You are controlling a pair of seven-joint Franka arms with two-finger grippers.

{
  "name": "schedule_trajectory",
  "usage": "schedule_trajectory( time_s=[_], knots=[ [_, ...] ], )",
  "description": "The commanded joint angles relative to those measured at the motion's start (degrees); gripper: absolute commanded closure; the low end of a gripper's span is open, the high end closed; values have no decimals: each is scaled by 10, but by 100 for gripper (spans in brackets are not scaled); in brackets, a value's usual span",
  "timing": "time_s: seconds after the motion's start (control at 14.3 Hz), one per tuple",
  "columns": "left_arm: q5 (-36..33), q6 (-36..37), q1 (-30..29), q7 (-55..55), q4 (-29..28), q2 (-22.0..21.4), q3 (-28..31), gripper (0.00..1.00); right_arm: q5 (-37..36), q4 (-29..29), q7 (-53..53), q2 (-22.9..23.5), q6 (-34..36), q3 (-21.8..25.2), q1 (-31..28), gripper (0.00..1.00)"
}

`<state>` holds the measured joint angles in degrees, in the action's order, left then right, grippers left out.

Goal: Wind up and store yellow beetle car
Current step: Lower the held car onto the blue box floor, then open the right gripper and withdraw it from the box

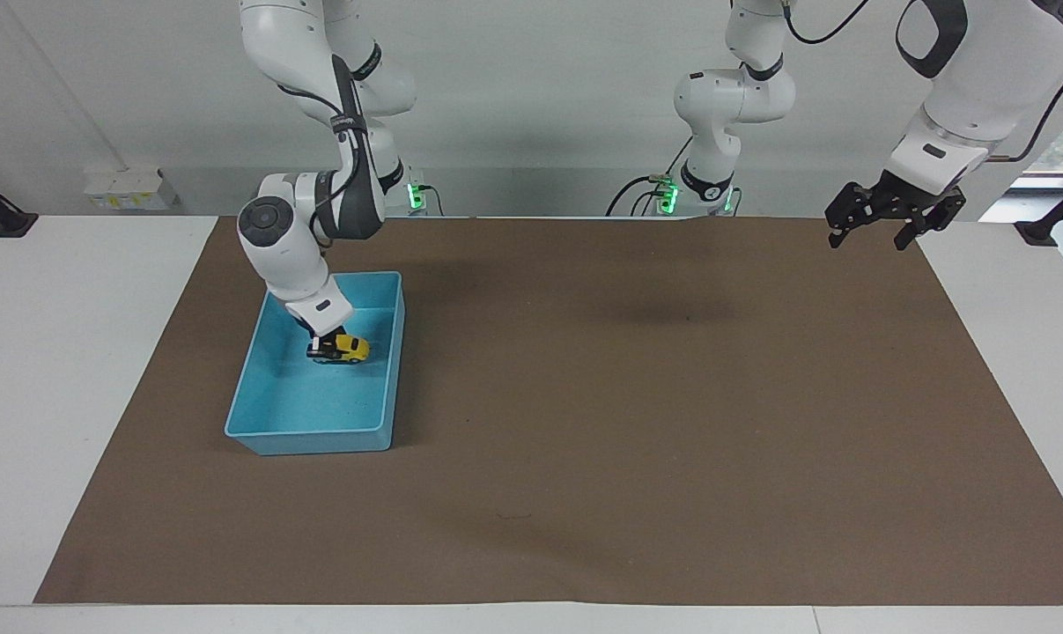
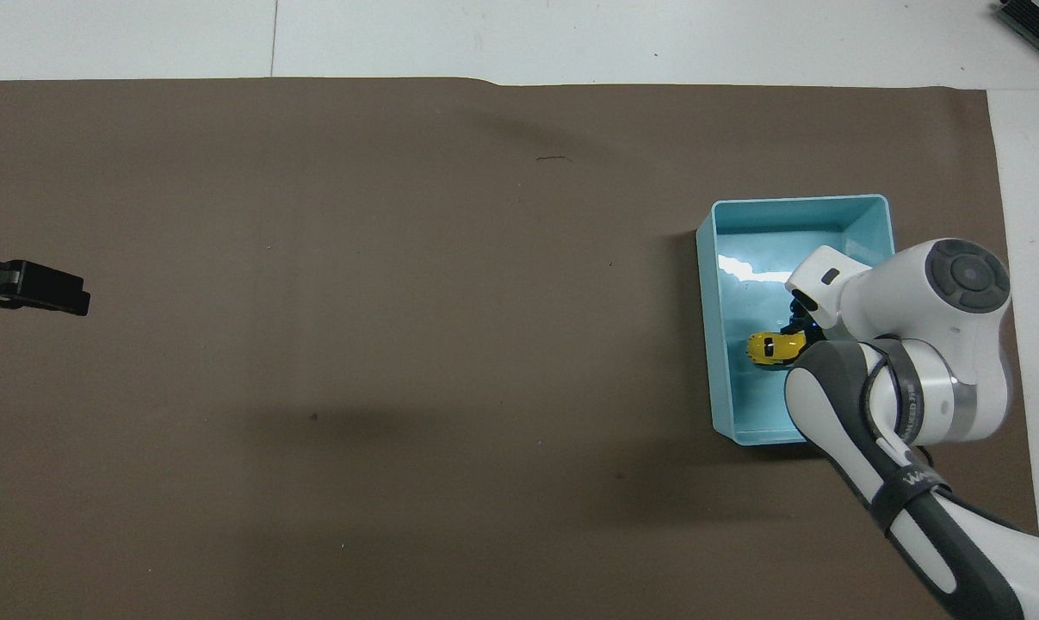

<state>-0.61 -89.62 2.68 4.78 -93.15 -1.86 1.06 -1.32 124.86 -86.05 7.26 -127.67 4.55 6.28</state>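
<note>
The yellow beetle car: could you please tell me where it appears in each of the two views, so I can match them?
Facing view: the yellow beetle car sits left of centre, inside the blue bin, at the right gripper.
Overhead view: the car is at the right, inside the bin.
Shared landmark: the blue bin.

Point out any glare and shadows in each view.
Overhead view: a white glare patch on the bin floor, farther from the robots than the car; soft dark shadows on the brown mat. Facing view: a blurred shadow on the mat mid-table; no glare in the bin; the right gripper is at the car, the left gripper waits over the mat's corner.
</note>
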Motion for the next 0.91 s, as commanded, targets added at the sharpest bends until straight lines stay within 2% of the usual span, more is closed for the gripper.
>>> schedule_trajectory(
  time_s=[0.0,0.21,0.56,0.84],
  knots=[
    [-10,10,-2,3,5,-3,-1,0,-3,-4,0,0,0,-4,-9,0],
    [-10,10,-2,3,5,-2,-1,0,7,-28,18,1,13,-5,-7,0],
    [-10,10,-1,3,5,-3,-1,0,15,-150,118,-2,128,-11,-3,0],
    [-10,10,-2,3,5,-3,-1,0,48,-214,173,-5,164,-9,-9,0]
  ],
)
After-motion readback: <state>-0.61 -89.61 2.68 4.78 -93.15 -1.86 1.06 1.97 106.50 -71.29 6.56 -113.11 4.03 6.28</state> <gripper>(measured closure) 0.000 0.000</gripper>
